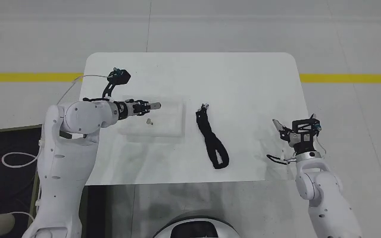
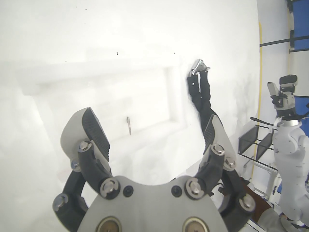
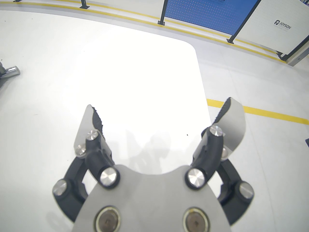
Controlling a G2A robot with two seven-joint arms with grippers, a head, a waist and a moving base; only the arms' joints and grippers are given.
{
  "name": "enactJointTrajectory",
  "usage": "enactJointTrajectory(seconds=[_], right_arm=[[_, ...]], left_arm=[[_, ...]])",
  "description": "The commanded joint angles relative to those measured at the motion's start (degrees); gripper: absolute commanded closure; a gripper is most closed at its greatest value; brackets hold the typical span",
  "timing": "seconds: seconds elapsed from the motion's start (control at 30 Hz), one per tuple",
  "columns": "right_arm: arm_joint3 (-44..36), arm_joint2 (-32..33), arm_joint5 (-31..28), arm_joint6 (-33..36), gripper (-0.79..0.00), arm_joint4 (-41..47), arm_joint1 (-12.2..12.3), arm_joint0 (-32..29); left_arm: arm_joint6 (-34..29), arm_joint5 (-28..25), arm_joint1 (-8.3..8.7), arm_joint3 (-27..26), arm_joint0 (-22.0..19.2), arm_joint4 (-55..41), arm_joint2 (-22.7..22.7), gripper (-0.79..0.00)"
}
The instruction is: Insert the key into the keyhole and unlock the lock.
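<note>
**Left gripper [image 2: 152, 117] open over tray, key loose**

Left gripper hung above the white tray [image 1: 172, 128] with its jaws wide apart and nothing in them. The tray sat on the tabletop [image 1: 250, 77], left of centre. The key [image 2: 129, 126] lay flat on the tray floor, close to the gripper but clear of both jaws. The lock [image 1: 211, 140], a black cable with a metal end, lay on the bare tabletop just beside the tray's right side. Its metal end pointed toward the far edge, and its loop ran toward the near edge. The right gripper [image 3: 160, 106] was near the right edge of the tabletop, well apart from the lock. Its jaws were likewise spread wide, with nothing between them.
</note>
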Motion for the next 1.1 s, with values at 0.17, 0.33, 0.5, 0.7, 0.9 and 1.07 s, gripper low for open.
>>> enactJointTrajectory(seconds=[0.17,0.33,0.5,0.7,0.9,1.07], right_arm=[[0.0,0.0,0.0,0.0,-0.785,0.0,0.0,0.0],[0.0,0.0,0.0,0.0,-0.785,0.0,0.0,0.0],[0.0,0.0,0.0,0.0,-0.785,0.0,0.0,0.0],[0.0,0.0,0.0,0.0,-0.785,0.0,0.0,0.0],[0.0,0.0,0.0,0.0,-0.785,0.0,0.0,0.0],[0.0,0.0,0.0,0.0,-0.785,0.0,0.0,0.0]], left_arm=[[-0.4,0.1,-0.04,1.1,0.5,-1.1,0.2,-0.785],[-6.7,-2.2,0.68,3.8,-1.5,-2.2,-0.1,-0.785],[-10.3,-3.7,1.32,3.7,-3.0,1.8,1.7,-0.751],[-11.5,-5.8,1.50,7.8,-4.6,0.1,4.2,-0.471],[-9.7,-6.6,1.66,11.5,-5.7,0.9,6.0,-0.419],[-9.8,-7.7,1.78,14.3,-7.4,1.5,7.7,-0.369]])
